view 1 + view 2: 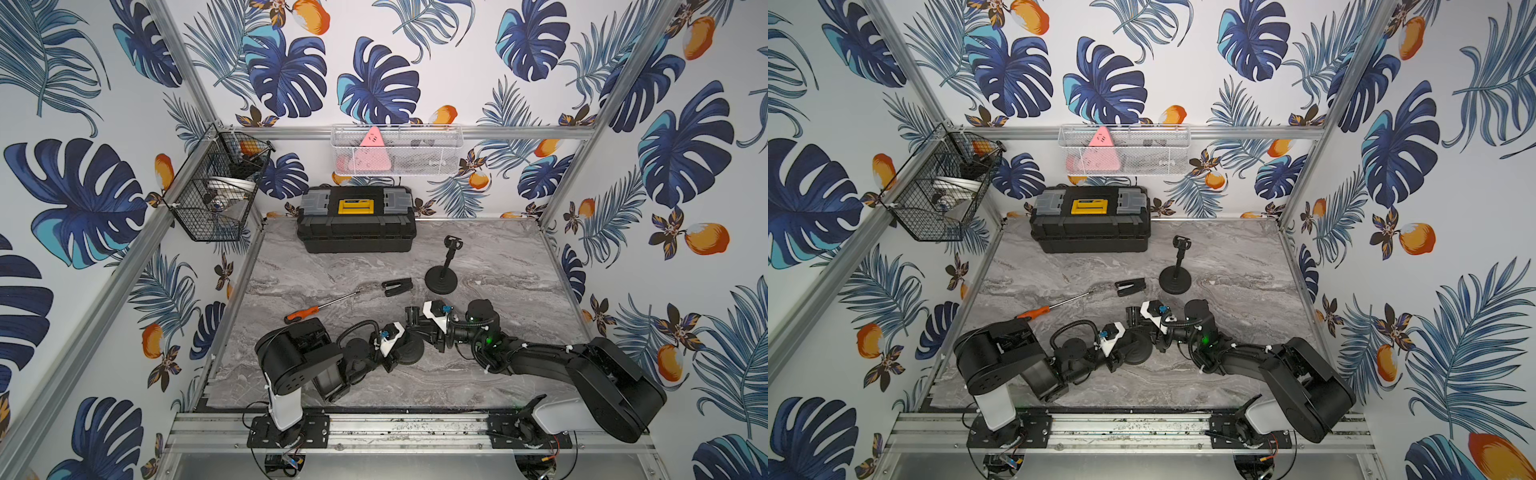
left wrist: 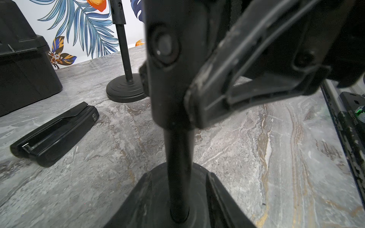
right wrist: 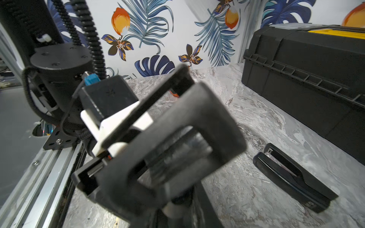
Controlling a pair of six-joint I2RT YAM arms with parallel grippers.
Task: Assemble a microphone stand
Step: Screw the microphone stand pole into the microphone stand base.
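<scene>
**Both grippers meet on the stand at 6 o'clock**

We start with the grey marble table (image 1: 498, 257), reading clock directions from its middle in a top view. The left arm (image 1: 299, 357) reaches in from 7 o'clock and the right arm (image 1: 540, 361) from 4 o'clock. They meet just toward 6 o'clock of centre.

The black toolbox (image 1: 357, 226) sits shut at 11 to 12 o'clock, against the back wall.

The microphone stand (image 1: 409, 351) stands upright where the arms meet, its round base (image 1: 1138, 353) flat on the marble. The left gripper (image 2: 179, 187) sits low over that base. Its fingers (image 2: 221, 197) stand apart on either side of the pole (image 2: 178, 158), with clear gaps. The right gripper (image 1: 417, 328) is clamped on the microphone clip (image 3: 177, 128) at the top of the pole. We see one finger (image 2: 227, 79) pressed against the clip's joint, and the opposite finger is hidden.

A second stand (image 1: 441, 283) stands upright on its own at 1 o'clock. An orange-handled screwdriver (image 1: 320, 307) lies at 9 o'clock. A black stapler (image 1: 397, 286) lies flat near the centre, between the screwdriver and the second stand.
</scene>
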